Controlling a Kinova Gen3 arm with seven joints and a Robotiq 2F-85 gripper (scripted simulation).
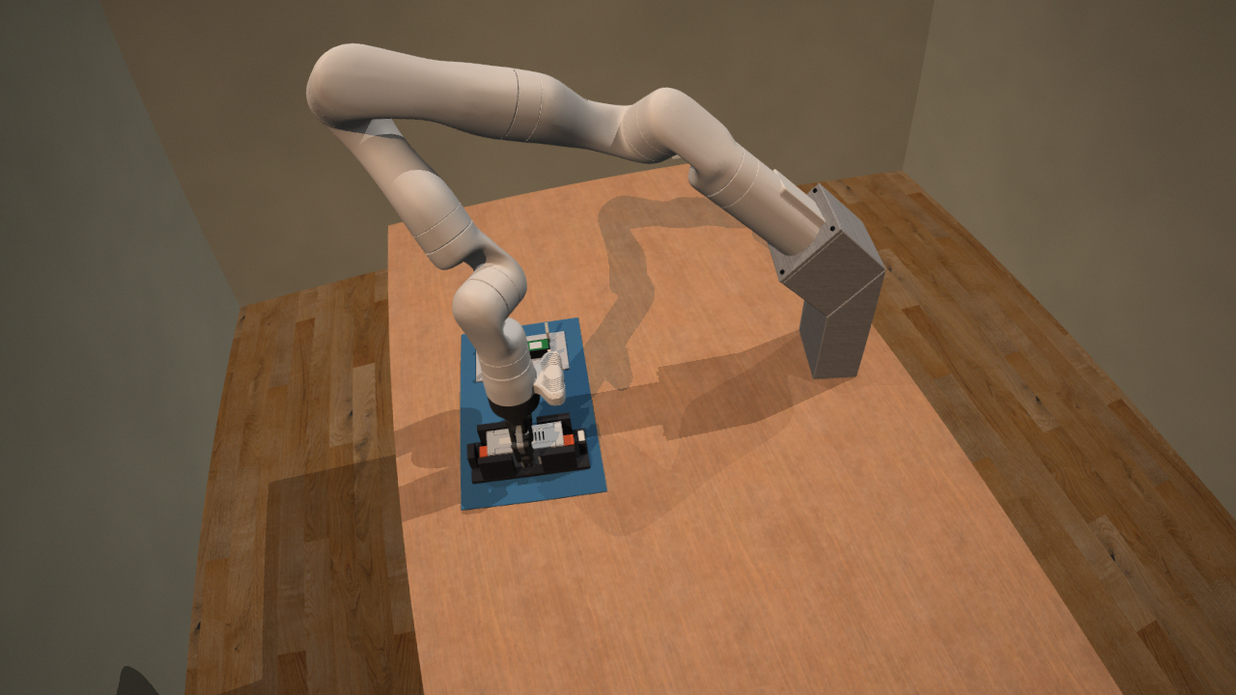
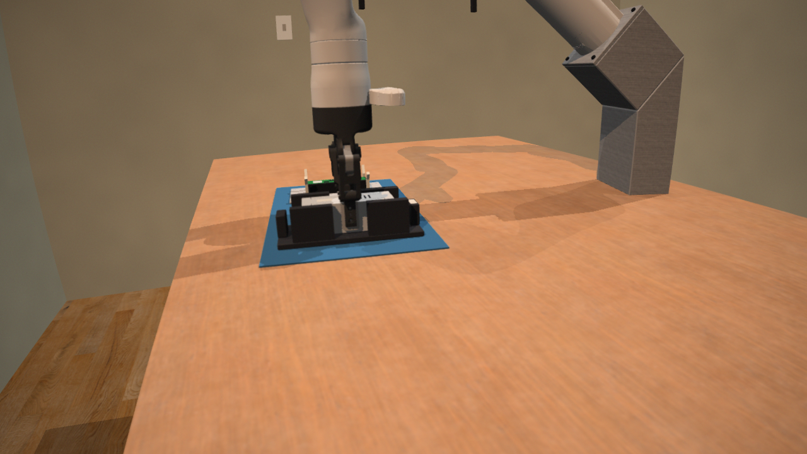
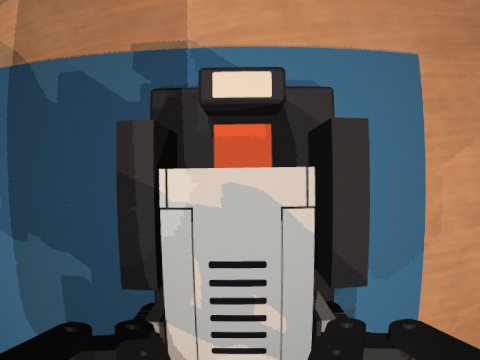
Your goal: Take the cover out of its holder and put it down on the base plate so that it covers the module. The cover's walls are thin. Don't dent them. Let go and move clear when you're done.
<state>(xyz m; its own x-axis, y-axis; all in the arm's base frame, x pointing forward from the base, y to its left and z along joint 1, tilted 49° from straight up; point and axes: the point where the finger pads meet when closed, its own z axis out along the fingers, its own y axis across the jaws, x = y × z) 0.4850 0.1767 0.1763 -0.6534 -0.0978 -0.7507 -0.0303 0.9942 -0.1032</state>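
Your jaws are partly open, pressed against both long sides of the pale grey, slotted cover (image 1: pixel 549 430) (image 2: pixel 316 200) (image 3: pixel 237 225), gripping it at mid-length. It sits within the black, straight-walled holder (image 1: pixel 496 467) (image 2: pixel 311 224) (image 3: pixel 351 200), with a smooth orange block (image 1: pixel 568 439) (image 3: pixel 242 145) at its end. Beyond the holder in your exterior view, the green module (image 1: pixel 537 345) (image 2: pixel 321 181) is uncovered. Under the holder, you have a flat blue mat (image 1: pixel 484 496) (image 2: pixel 394 255) (image 3: pixel 395 150) on the wood-grained tabletop (image 1: pixel 777 518) (image 2: pixel 479 338) (image 3: pixel 300 25).

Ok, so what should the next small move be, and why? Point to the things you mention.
Probably a slow, straight lift: the gripper (image 1: pixel 521 449) (image 2: pixel 350 211) (image 3: pixel 240 314) appears closed against both sides of the cover (image 1: pixel 552 430) (image 2: pixel 321 200) (image 3: pixel 237 225), which sits low between the upright walls of its holder (image 1: pixel 496 468) (image 2: pixel 311 224) (image 3: pixel 350 200).
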